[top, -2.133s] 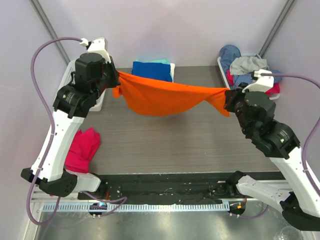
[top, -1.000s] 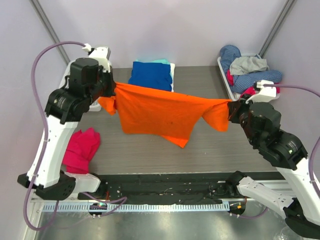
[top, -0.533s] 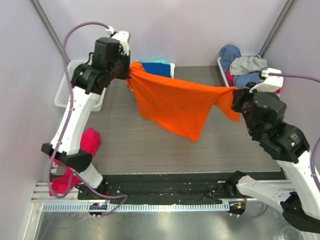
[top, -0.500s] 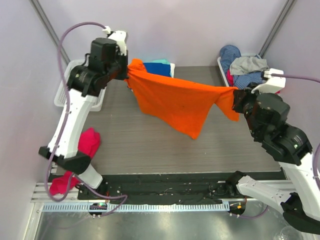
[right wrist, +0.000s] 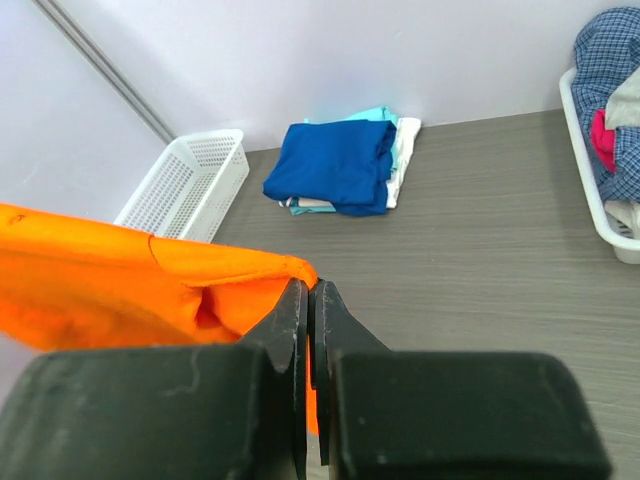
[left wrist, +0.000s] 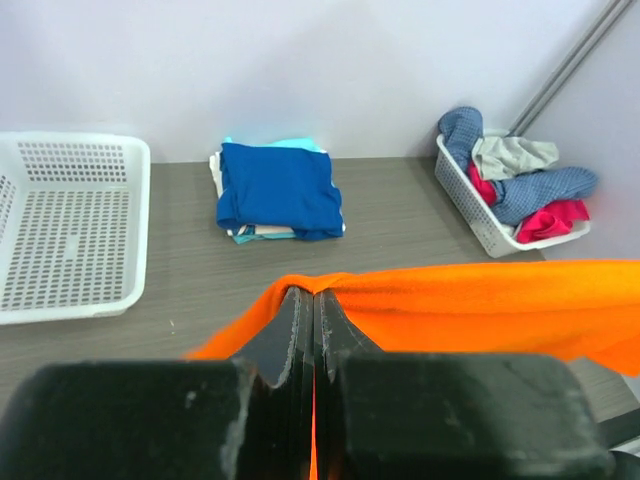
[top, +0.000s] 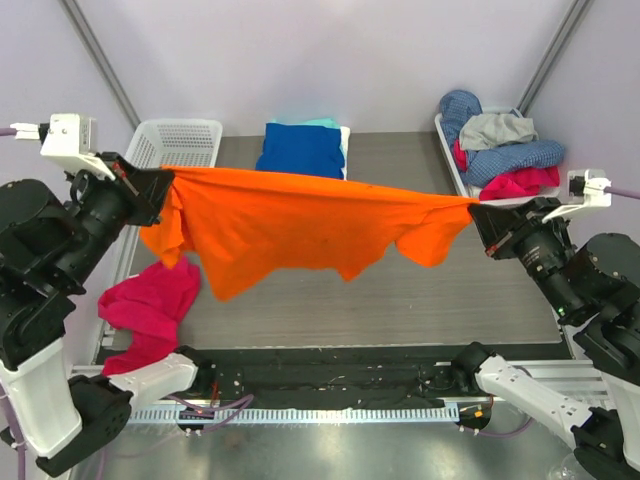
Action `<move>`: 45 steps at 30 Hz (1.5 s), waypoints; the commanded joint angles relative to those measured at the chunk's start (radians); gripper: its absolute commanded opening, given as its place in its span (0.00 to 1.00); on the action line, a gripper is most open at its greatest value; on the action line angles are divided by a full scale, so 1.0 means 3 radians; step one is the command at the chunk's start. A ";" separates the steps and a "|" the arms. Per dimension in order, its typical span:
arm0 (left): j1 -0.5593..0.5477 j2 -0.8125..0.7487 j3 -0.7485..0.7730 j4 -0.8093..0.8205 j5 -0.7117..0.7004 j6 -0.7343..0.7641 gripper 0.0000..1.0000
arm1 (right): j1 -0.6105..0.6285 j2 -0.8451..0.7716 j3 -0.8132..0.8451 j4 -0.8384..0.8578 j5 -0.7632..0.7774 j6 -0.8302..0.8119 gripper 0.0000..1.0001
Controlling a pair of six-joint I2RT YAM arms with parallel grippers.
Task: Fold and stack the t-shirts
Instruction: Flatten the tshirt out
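Your left fingers (left wrist: 287, 330) and right fingers (right wrist: 288, 322) are pinched tight on the orange t-shirt (top: 300, 225), stretched taut mid-air; next, you should probably lay it flat on the desk (top: 420, 300).

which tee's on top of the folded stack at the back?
The royal blue t-shirt: it lies on top, a pale teal t-shirt and a white t-shirt peeking out beneath. The orange t-shirt hangs unstacked.

Bright orange t-shirt (top: 290, 215). Royal blue t-shirt (top: 302, 150) over pale teal and white t-shirts (left wrist: 262, 234). Dark grey wood-grain table (top: 420, 290). White perforated basket (top: 185, 125) at the far left corner; magenta cloth (top: 150, 305) at the left edge.
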 commanded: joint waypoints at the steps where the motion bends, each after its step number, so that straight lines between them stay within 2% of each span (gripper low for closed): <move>1: 0.0014 0.0189 -0.0404 0.0141 -0.0267 0.0123 0.00 | -0.0002 -0.0034 -0.0336 0.0009 0.0133 0.0094 0.01; 4: 0.0014 0.0419 -0.0773 0.0560 -0.0323 0.0332 0.00 | -0.0007 -0.0065 -0.0827 0.0207 0.0307 0.0258 0.01; 7: 0.0055 0.0884 -0.1049 0.1020 -0.0283 0.0517 0.00 | -0.0002 -0.0060 -0.1364 0.0493 0.0455 0.0396 0.01; 11: 0.0177 0.1610 -0.1361 0.1949 -0.0120 0.0655 0.00 | -0.0007 0.0047 -0.1850 0.0780 0.0695 0.0503 0.01; 12: 0.0198 0.2021 -0.1321 0.2043 -0.0063 0.0675 0.00 | -0.0002 0.0098 -0.1982 0.0887 0.0716 0.0509 0.01; 13: 0.0213 0.2218 -0.1260 0.2125 0.0013 0.0701 0.00 | -0.0002 0.0119 -0.2034 0.0934 0.0721 0.0514 0.01; 18: 0.0219 0.3521 -0.0396 0.2172 0.0264 0.0783 0.00 | -0.0007 0.0227 -0.2157 0.1047 0.0619 0.0534 0.01; 20: 0.0213 0.3748 -0.0075 0.2100 0.0376 0.0778 0.00 | -0.0002 0.0232 -0.2173 0.1052 0.0594 0.0529 0.01; 22: 0.0213 0.3952 0.0034 0.2095 0.0428 0.0752 0.00 | -0.0002 0.0237 -0.2188 0.1037 0.0578 0.0519 0.01; 23: 0.0219 0.3994 0.0080 0.2095 0.0443 0.0737 0.02 | -0.0002 0.0227 -0.2188 0.1032 0.0583 0.0519 0.01; 24: 0.0214 0.4014 0.0081 0.2095 0.0444 0.0732 0.09 | -0.0007 0.0232 -0.2188 0.1006 0.0578 0.0524 0.01; 25: 0.0213 0.4004 0.0070 0.2059 0.0444 0.0711 0.19 | -0.0002 0.0227 -0.2183 0.0996 0.0573 0.0524 0.01; 26: 0.0213 0.3974 0.0015 0.2044 0.0408 0.0661 0.59 | -0.0007 0.0227 -0.2183 0.0986 0.0568 0.0524 0.01; 28: 0.0213 0.3816 -0.0240 0.2034 0.0342 0.0579 0.87 | -0.0002 0.0216 -0.2178 0.0965 0.0558 0.0534 0.01; 29: 0.0208 0.3577 -0.0358 0.2039 0.0316 0.0507 1.00 | -0.0007 0.0201 -0.2188 0.0965 0.0553 0.0529 0.01; 31: 0.0208 0.3229 -0.0791 0.2084 0.0249 0.0430 1.00 | -0.0002 0.0186 -0.2203 0.0965 0.0547 0.0534 0.01; 33: 0.0173 0.2605 -0.1145 0.2135 0.0188 0.0252 1.00 | -0.0007 0.0191 -0.2229 0.0970 0.0542 0.0539 0.01; 34: 0.0147 0.2396 -0.1552 0.2156 0.0173 0.0180 1.00 | -0.0002 0.0186 -0.2234 0.0980 0.0547 0.0534 0.01; 35: 0.0101 0.1928 -0.1768 0.2192 0.0152 0.0088 1.00 | -0.0007 0.0191 -0.2244 0.0990 0.0553 0.0539 0.01; 38: -0.0266 0.1205 -0.2515 0.2197 -0.0123 0.0001 1.00 | -0.0002 0.0196 -0.2219 0.1016 0.0547 0.0514 0.01; 39: -0.0530 0.1035 -0.2674 0.2126 -0.0220 -0.0096 1.00 | -0.0002 0.0201 -0.2214 0.1016 0.0537 0.0509 0.01; 41: -0.0823 0.0784 -0.3109 0.2085 -0.0410 -0.0229 1.00 | -0.0007 0.0201 -0.2183 0.1026 0.0532 0.0493 0.01; 42: -0.1138 0.0565 -0.3237 0.2029 -0.0461 -0.0371 1.00 | -0.0012 0.0211 -0.2173 0.1026 0.0517 0.0493 0.01; 44: -0.1452 0.0400 -0.3554 0.1952 -0.0655 -0.0515 1.00 | -0.0007 0.0206 -0.2142 0.1026 0.0502 0.0509 0.01; 45: -0.1732 0.0303 -0.3712 0.1866 -0.0712 -0.0658 1.00 | -0.0007 0.0191 -0.2132 0.1026 0.0481 0.0524 0.01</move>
